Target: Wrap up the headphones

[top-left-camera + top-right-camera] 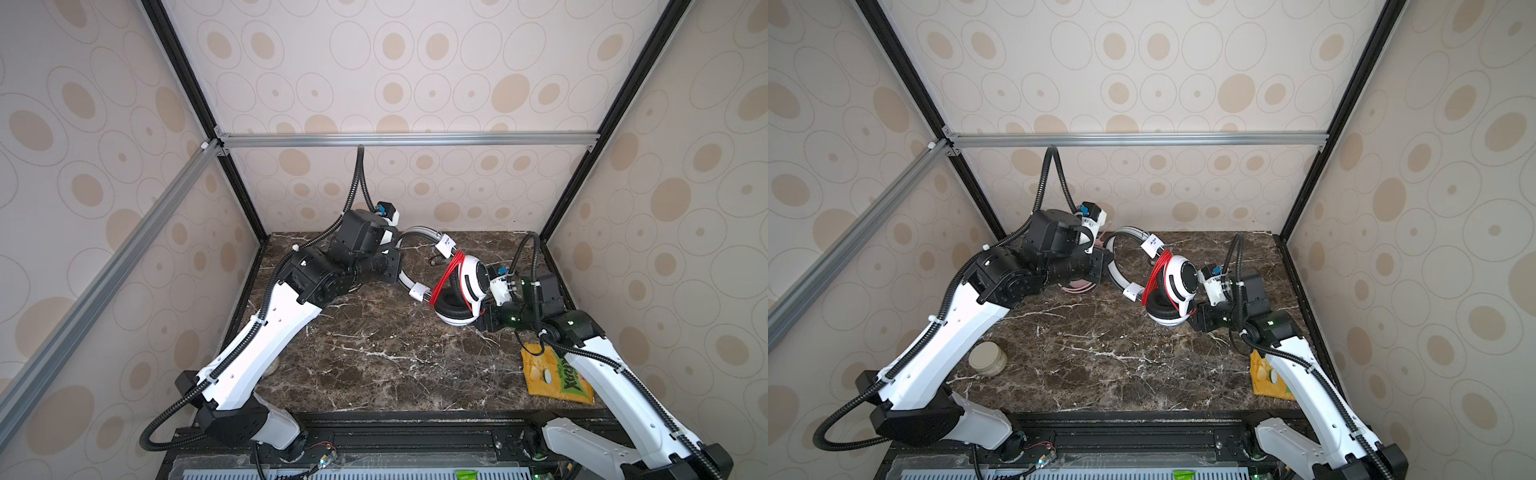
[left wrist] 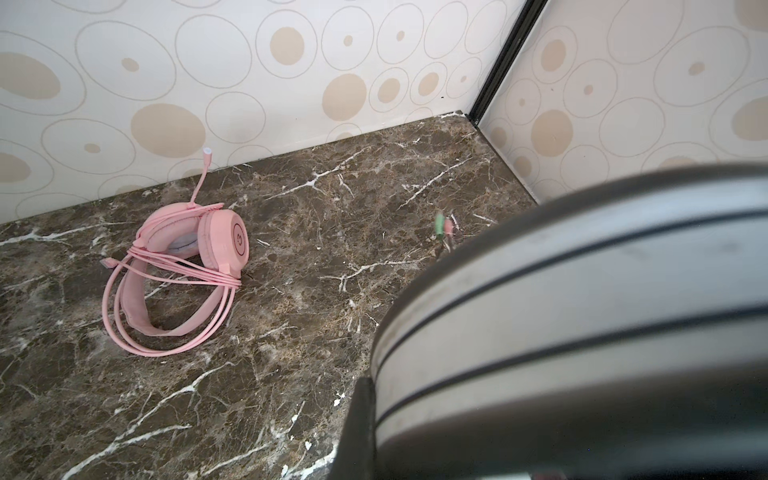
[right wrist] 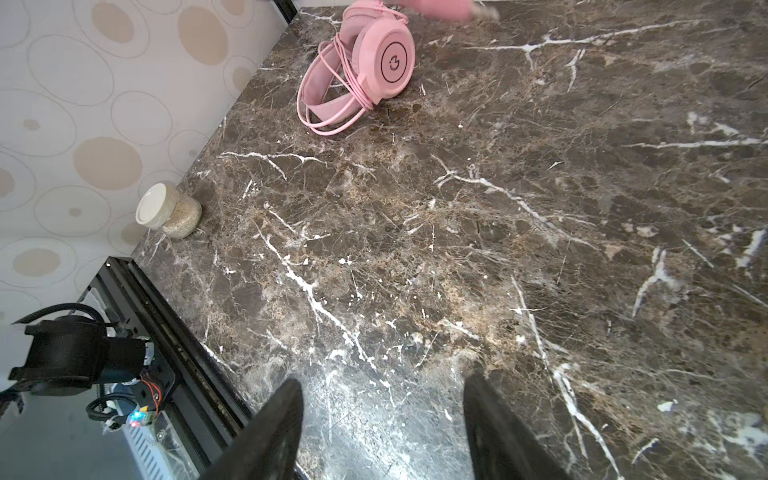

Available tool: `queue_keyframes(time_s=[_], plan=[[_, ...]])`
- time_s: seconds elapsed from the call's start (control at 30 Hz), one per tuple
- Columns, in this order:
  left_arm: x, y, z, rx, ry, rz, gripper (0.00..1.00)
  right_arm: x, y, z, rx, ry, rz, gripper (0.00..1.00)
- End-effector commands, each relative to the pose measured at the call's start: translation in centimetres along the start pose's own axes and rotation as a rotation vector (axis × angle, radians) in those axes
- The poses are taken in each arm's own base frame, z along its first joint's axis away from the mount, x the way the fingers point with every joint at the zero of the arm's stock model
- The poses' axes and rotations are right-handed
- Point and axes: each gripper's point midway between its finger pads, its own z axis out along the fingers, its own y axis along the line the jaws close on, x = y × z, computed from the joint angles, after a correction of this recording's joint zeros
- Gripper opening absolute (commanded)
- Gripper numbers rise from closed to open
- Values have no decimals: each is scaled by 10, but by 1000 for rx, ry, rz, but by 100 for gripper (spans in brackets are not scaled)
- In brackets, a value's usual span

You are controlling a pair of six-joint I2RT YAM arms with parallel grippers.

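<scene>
Both look wrapped: pink headset (image 2: 187, 266) coiled, left-centre of left wrist view; white headset (image 1: 469, 286) right of centre in top left view, red cable (image 1: 446, 274) wound round cups. Now left gripper (image 1: 395, 268) pinches its headband (image 2: 582, 291) (fully closed); right gripper (image 3: 382, 432) wide, empty. Remaining: release, probably.

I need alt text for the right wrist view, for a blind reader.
A pink headset, its cable looped around it, lies on a dark marble table. Near the camera the right gripper stands open and empty; a white-lidded jar sits by the wall.
</scene>
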Motion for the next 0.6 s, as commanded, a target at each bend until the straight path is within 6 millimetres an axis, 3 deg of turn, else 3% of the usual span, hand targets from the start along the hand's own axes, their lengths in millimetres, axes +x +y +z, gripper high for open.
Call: queue_keyframes(time_s=[0.0,0.27,0.47,0.57], plan=[[-25,-8,-15,45,-73,-101,0,-5,5,-3,-28,-30,11,64],[-25,-1,-11,5,-51,-175,0,1,1,-2,-13,-18,30,64],[-34,-9,-20,58,-93,-241,0,5,-9,1,38,-25,51,63],[-36,-1,-24,23,-110,-300,0,1,-4,0,6,-64,35,63]])
